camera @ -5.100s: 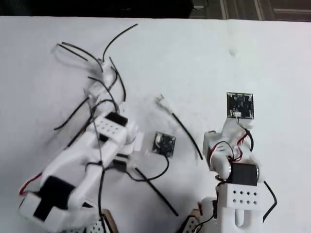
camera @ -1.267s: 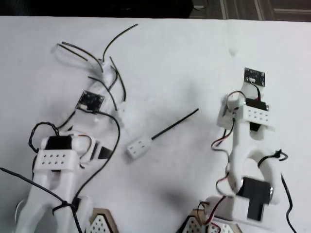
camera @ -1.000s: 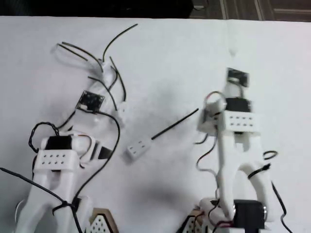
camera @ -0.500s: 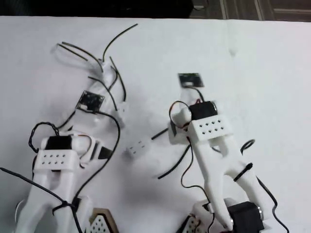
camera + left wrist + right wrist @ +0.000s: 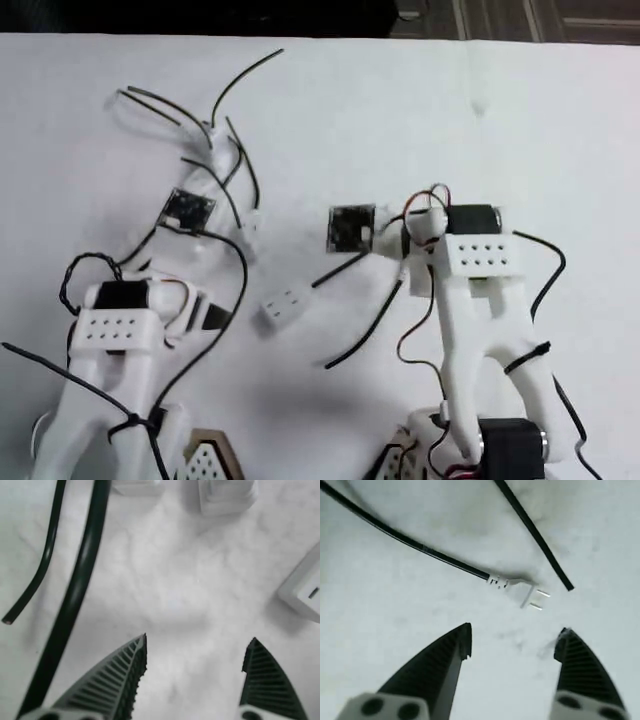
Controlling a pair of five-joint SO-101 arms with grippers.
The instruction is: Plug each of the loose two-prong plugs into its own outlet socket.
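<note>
Seen from above, the white table [image 5: 560,120] has a tangle of loose black wires [image 5: 205,130] at its far left. The left arm [image 5: 115,340] sits below them, its small camera board [image 5: 188,208] over the tangle's near edge. A white outlet block [image 5: 285,303] with rows of holes lies between the two arms. Its black cord [image 5: 338,270] runs toward the right arm [image 5: 480,310], whose camera board [image 5: 350,228] hangs over the cord's far end. Another loose black cable [image 5: 365,330] comes out from under that wrist. In the left wrist view, the left gripper [image 5: 197,647] stands wide apart over bare table and grips nothing. A thick black cable [image 5: 80,590] and a thinner wire [image 5: 40,570] pass beside one finger. Two white plastic pieces [image 5: 227,495] and a white block with a slot [image 5: 302,590] are cut off by the edges, too little showing to name them. In the right wrist view, the right gripper [image 5: 514,640] is likewise spread wide and empty. The white two-prong plug [image 5: 520,591] lies flat on the table just beyond the fingertips, apart from both. Its prongs point at the cut end of a second black cord [image 5: 535,532]. The marks on the plug body are too small to read.
</note>
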